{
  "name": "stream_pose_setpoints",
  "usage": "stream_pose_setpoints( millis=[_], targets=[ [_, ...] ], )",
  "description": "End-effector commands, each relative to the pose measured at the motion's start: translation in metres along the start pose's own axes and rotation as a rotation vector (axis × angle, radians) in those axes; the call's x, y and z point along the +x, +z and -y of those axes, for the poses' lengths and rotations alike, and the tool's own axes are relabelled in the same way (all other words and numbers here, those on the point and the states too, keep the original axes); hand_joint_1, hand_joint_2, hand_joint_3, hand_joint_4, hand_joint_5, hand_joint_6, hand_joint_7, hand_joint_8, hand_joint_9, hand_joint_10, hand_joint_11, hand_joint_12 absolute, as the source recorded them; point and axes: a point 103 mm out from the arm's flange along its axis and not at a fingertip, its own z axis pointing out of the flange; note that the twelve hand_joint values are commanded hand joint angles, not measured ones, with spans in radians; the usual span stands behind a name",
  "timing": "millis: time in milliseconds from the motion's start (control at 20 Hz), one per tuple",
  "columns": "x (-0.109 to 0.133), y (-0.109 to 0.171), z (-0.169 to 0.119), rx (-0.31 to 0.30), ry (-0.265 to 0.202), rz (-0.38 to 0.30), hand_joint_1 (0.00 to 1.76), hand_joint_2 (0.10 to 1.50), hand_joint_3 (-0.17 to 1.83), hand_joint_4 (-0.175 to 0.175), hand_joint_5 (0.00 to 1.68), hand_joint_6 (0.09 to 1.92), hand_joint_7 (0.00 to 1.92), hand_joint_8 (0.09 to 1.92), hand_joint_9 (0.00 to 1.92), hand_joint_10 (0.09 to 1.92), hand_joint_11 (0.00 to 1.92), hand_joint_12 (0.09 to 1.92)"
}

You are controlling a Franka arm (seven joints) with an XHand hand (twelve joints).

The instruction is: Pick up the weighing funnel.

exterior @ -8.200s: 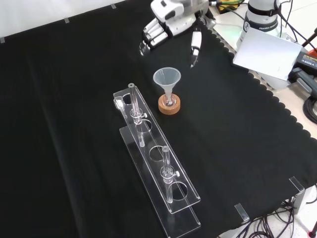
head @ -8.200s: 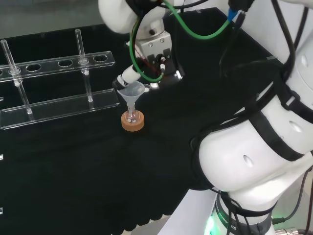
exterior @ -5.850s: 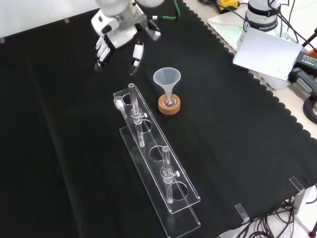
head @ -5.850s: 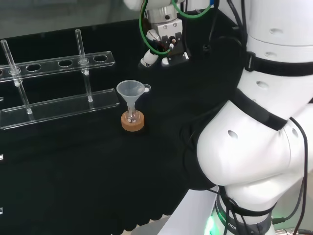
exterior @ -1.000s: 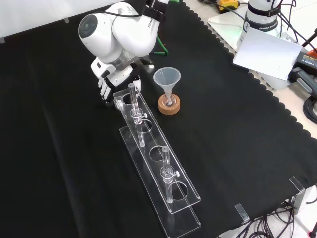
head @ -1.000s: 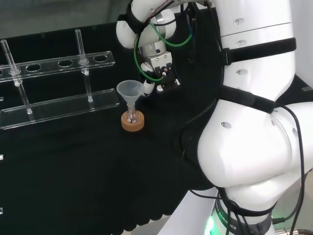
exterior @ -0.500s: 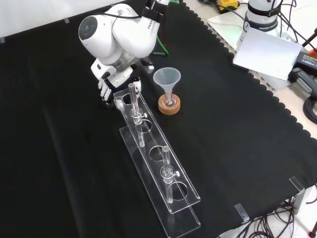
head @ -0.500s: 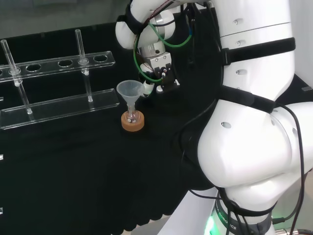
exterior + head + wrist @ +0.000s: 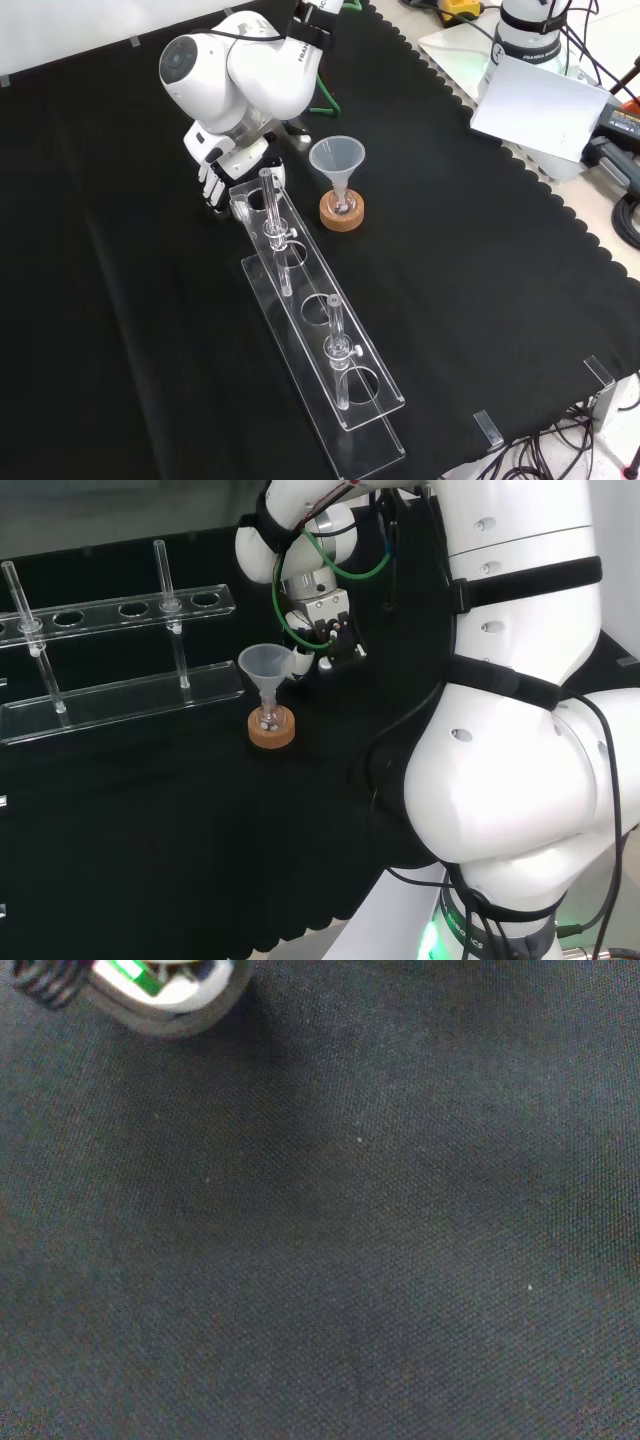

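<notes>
One white arm (image 9: 255,70) reaches in from the top of the front view, its rounded link with the grey cap standing over the far end of the black cloth (image 9: 120,300). Wrist bent so the hand (image 9: 224,160) points down.

Hand pose: the fingers (image 9: 211,187) hang towards the cloth, tips at or just above it; I cannot tell whether they touch. They are partly curled, and nothing sits in their grasp as far as the front view shows.

Weighing funnel (image 9: 240,209): a small clear piece lying on the cloth at the far end of the clear rack (image 9: 310,330), just beside the fingertips, on their near-right side in the front view. Whether a finger touches it I cannot tell.

Rack runs from there towards the camera, with two upright glass tubes (image 9: 337,350) in it, one near each end.

Right of the hand in the front view, the funnel (image 9: 337,158) stands mouth up, its stem in a small flask (image 9: 343,203) on a cork ring (image 9: 342,214), apart from the hand.

Head view: the hand (image 9: 325,645) sits just behind and right of the funnel (image 9: 266,666), palm side down, green cable (image 9: 340,565) looping above it. Cork ring (image 9: 272,730) below the funnel; rack (image 9: 120,690) off to the left.

Wrist view: cloth (image 9: 350,1260) weave close up.
</notes>
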Motion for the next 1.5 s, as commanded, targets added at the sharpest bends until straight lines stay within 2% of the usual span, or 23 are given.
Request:
stream_pose_setpoints(
  millis=[50,400,650,700,800,900,1100,1500],
  targets=[
    [0.003,-0.001,-0.002,0.0,0.017,0.002,0.86,0.66,0.51,-0.005,0.6,0.73,0.5,0.73,0.79,0.54,0.59,1.26],
    [0.006,0.0,-0.001,0.006,0.013,0.02,0.86,0.7,0.52,0.026,0.8,0.76,0.51,0.73,0.8,0.55,0.6,1.25],
    [0.004,0.0,-0.002,-0.002,0.015,0.024,0.86,0.7,0.53,0.028,0.84,0.76,0.52,0.73,0.8,0.55,0.61,1.25],
    [0.004,0.0,-0.002,-0.013,0.018,0.033,0.86,0.71,0.53,0.042,0.88,0.75,0.52,0.73,0.81,0.55,0.61,1.25],
    [0.004,-0.002,-0.001,-0.044,0.03,0.069,1.0,0.8,0.43,0.13,1.05,0.79,0.56,0.73,0.86,0.54,0.66,1.22],
    [0.003,-0.008,0.0,-0.067,0.036,0.086,1.06,0.8,0.44,0.165,1.15,0.76,0.64,0.72,0.95,0.5,0.79,1.12],
    [-0.004,-0.029,0.007,-0.112,0.049,0.081,1.1,0.75,0.5,0.175,1.25,0.65,0.78,0.69,1.14,0.36,0.99,0.95],
    [-0.028,-0.07,0.031,-0.12,0.094,0.081,1.11,0.73,0.51,0.175,1.28,0.61,0.82,0.67,1.23,0.26,1.06,0.9]
  ],
)
